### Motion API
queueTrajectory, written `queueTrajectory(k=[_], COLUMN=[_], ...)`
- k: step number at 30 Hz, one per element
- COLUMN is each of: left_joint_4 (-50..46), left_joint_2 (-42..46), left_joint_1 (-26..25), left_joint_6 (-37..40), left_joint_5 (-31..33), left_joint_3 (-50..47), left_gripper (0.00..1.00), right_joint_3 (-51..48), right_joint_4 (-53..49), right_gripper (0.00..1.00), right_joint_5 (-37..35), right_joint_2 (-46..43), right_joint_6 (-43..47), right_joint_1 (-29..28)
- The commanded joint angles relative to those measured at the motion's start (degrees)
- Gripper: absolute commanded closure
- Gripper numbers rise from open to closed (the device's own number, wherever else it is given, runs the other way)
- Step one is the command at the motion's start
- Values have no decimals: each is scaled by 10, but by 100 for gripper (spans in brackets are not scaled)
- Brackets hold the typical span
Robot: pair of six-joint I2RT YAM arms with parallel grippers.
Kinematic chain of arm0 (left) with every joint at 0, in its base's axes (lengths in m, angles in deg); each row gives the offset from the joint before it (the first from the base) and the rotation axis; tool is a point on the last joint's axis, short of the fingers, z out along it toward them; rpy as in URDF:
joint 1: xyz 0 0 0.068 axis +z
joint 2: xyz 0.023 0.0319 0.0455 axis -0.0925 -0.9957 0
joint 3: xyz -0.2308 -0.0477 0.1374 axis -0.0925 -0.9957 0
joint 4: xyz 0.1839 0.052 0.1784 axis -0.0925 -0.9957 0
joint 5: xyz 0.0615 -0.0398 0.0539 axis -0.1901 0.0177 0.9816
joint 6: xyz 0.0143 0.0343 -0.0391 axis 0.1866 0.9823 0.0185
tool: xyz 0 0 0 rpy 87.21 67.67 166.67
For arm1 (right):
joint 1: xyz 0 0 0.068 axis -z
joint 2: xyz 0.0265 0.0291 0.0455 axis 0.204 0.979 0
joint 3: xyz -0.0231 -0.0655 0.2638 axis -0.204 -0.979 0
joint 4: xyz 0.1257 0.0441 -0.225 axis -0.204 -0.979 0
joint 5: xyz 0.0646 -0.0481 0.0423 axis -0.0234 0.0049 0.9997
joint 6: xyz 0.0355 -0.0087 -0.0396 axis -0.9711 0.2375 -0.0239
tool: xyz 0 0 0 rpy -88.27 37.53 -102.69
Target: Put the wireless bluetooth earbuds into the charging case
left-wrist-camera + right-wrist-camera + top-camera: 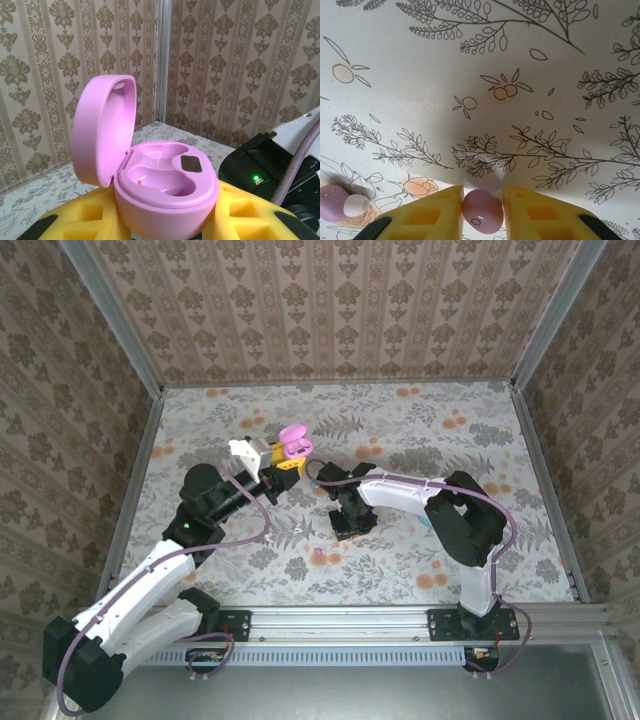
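Pickup: right end effector (483,201) is pinching glossy pink plastic earbud (481,212).
Support: left end effector (165,222) is holding open pink egg-shaped case (165,195).
Next: likely aligning earbud above case.

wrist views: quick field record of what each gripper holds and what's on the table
left gripper: shut on pink charging case
case lid: open, inside looks empty
right gripper: shut on pink earbud, close to table
loose earbud: pink, white tip, lying on table left of right gripper
task state: no earbud in case yet
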Motion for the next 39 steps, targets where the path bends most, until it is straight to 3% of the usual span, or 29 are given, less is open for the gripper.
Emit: queueTrajectory(k=[1,15,24,31,39], left_joint_4=[13,24,43,101,116], left_joint_2=[1,-21,-59,-122,-163], left_joint_1=[5,4,3,-8,-23], left_joint_6=[-7,-16,-12,-6,12], left_joint_5=[3,-2,-12,-46,-71], left_joint_3=[14,19,17,11,21], left_gripper=[66,66,66,67,67], right_joint_3=[3,-11,-13,76,177], right_joint_4=[-12,-1,-19,-66,-42], right_gripper=[73,78,78,78,78], right_joint_5=[-21,-42,-28,20,129], right_joint_2=[15,-50,-193,-296,-318], right_joint_6=[5,-6,-18,-5,-5], right_joint_1=[-2,12,68,115,117])
